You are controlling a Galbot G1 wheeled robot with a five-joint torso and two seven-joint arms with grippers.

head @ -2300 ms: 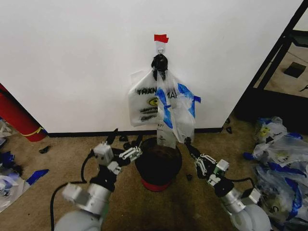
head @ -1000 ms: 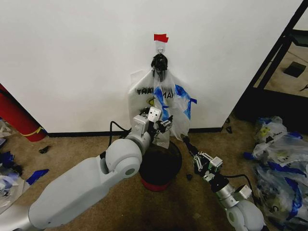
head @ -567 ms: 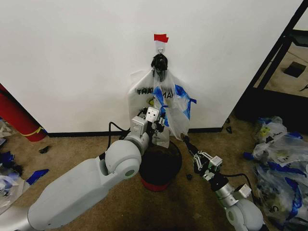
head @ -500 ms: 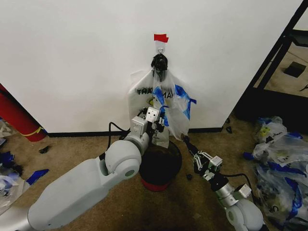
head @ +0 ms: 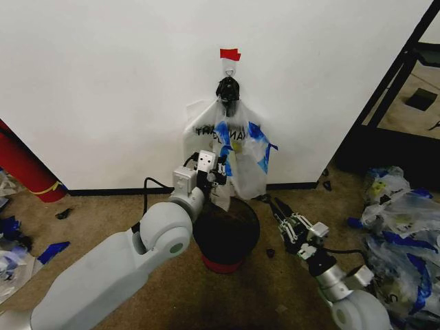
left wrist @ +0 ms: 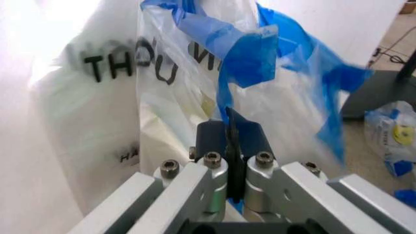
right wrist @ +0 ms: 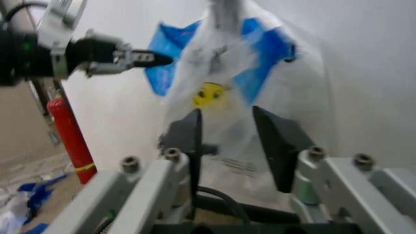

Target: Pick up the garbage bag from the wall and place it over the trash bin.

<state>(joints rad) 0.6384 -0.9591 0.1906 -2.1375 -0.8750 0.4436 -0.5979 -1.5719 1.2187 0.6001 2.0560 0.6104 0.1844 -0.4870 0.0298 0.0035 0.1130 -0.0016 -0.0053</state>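
— Item 1, garbage bag (head: 242, 155)?
— Hanging on wall (head: 103, 82) above trash bin (head: 227, 237); left gripper (head: 218, 167) clamped on its blue-taped edge.
— Item 2, right gripper (head: 285, 218)?
— Low beside bin, fingers partly open, holding nothing.

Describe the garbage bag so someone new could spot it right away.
Find the white wall and its hook under red tape. Two bags hang there; the garbage bag is the front, see-through one with a yellow smiley and blue tape patches, unlike the white bag behind.

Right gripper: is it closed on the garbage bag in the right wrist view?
No: the right gripper has its fingers spread apart, with the garbage bag hanging farther off, untouched by it.
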